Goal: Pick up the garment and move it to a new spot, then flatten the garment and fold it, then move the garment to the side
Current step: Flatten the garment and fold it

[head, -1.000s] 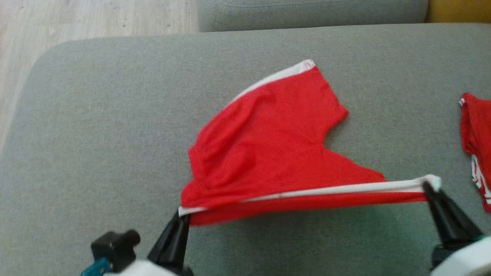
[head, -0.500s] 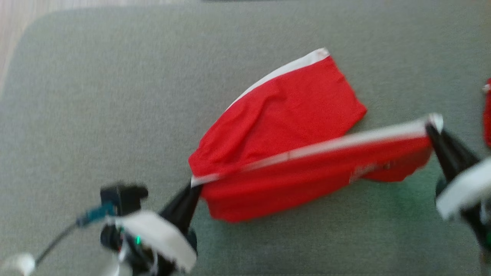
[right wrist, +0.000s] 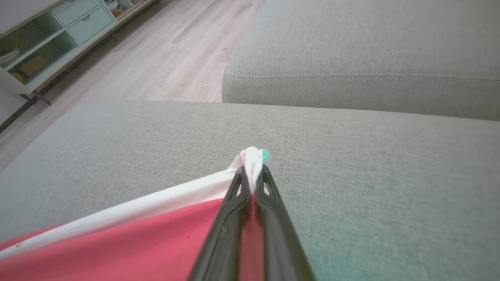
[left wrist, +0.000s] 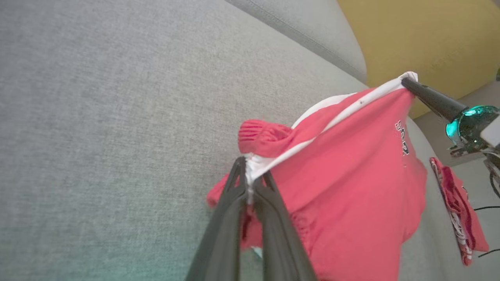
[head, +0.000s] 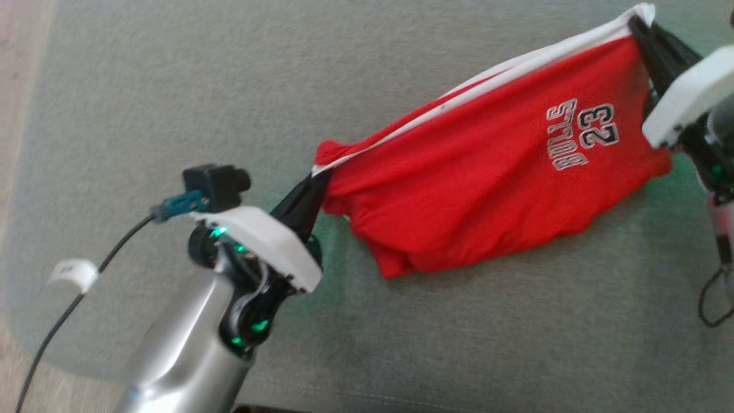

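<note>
- Head view, near left: white band end is pinched by closed left gripper [head: 317, 178].
- Garment [head: 481, 183] is hung between, hem on cushion [head: 143, 115].
- Far right: other end is clamped by right gripper [head: 635, 24].
- Pickup judged done; flattening, folding, side move pending.

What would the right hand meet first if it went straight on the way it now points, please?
Likely the grey sofa seat, just past the red garment's white edge pinched in the right hand; depth is unclear.
</note>
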